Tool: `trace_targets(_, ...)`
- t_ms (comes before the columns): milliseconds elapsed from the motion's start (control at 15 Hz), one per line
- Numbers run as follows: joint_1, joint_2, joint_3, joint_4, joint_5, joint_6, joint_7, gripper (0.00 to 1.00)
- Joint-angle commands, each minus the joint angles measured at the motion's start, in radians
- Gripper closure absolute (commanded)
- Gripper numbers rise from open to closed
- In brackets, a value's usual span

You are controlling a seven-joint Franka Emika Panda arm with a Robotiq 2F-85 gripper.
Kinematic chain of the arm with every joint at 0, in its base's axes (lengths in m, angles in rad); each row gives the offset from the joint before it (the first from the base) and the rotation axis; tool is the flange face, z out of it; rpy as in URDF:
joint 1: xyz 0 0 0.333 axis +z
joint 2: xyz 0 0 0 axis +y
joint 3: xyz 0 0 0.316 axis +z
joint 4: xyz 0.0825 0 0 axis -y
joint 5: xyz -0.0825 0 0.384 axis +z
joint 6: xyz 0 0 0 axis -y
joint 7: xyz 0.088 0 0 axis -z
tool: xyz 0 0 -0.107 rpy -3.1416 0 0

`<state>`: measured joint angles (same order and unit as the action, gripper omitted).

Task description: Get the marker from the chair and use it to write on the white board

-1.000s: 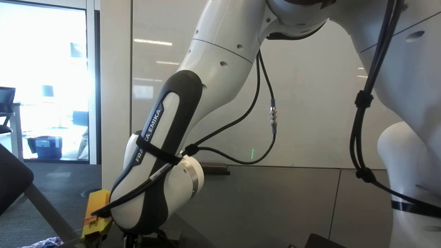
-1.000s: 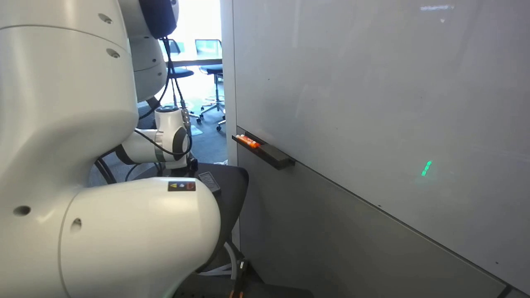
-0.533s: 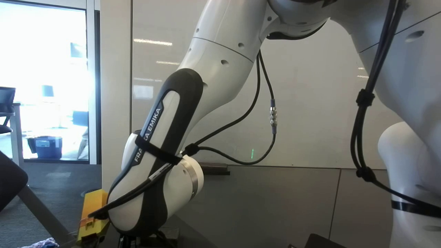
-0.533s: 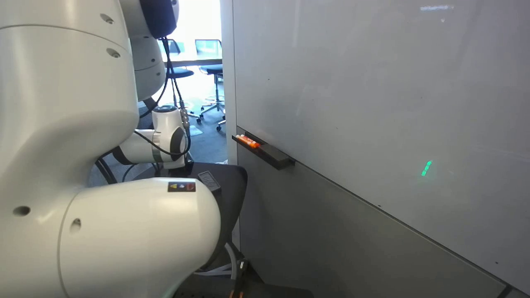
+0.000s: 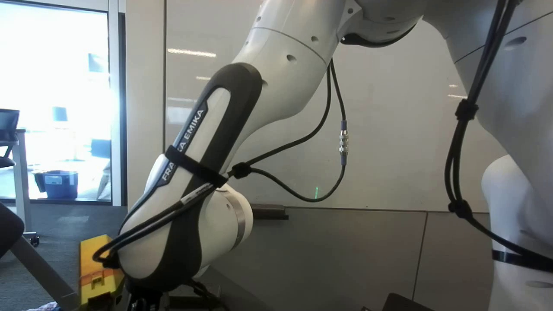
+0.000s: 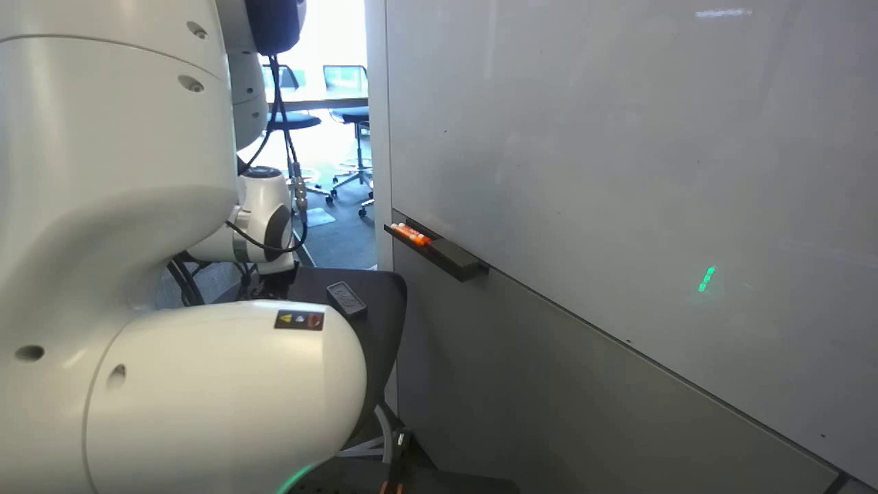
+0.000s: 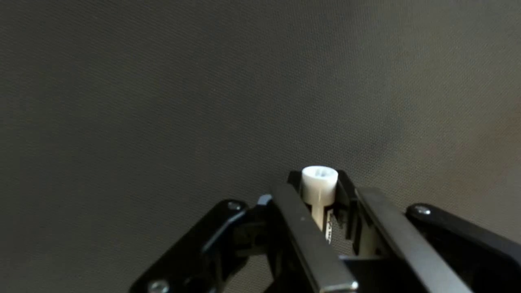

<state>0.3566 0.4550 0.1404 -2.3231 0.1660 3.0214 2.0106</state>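
Note:
In the wrist view my gripper (image 7: pixel 320 184) is shut on the marker (image 7: pixel 319 194). The marker's white hollow end sticks up between the fingertips, and a strip of black-and-white label shows below it. The left finger hides the rest of its body. Behind lies the dark fabric of the chair (image 7: pixel 163 93); whether the marker touches it I cannot tell. The chair's dark seat (image 6: pixel 385 295) shows in an exterior view, beyond the arm. The white board (image 6: pixel 583 137) fills the wall there, carrying a short green mark (image 6: pixel 706 279). In an exterior view the gripper is cut off at the lower edge.
A dark block (image 6: pixel 347 300) lies on the seat, right of the hand. Orange markers (image 6: pixel 411 234) and another dark block (image 6: pixel 455 257) rest on the board's ledge. A yellow part (image 5: pixel 97 268) sits by the wrist. Cables (image 5: pixel 311 199) hang in a loop from the arm.
The forearm and hand have shifted left in both exterior views, and the elbow side of the forearm has risen. More of the chair seat beside the dark block is uncovered.

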Motion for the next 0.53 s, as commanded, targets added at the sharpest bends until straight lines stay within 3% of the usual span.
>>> trace_targets(0, -0.062, -0.161, 0.094, -0.075, 0.039, -0.053, -0.139, 0.88)
trace_targets(267, -0.107, -0.341, 0.191, -0.094, 0.120, -0.174, -0.304, 0.87)
trace_targets(467, -0.081, -0.452, 0.174, -0.066, 0.131, -0.294, -0.397, 0.88)
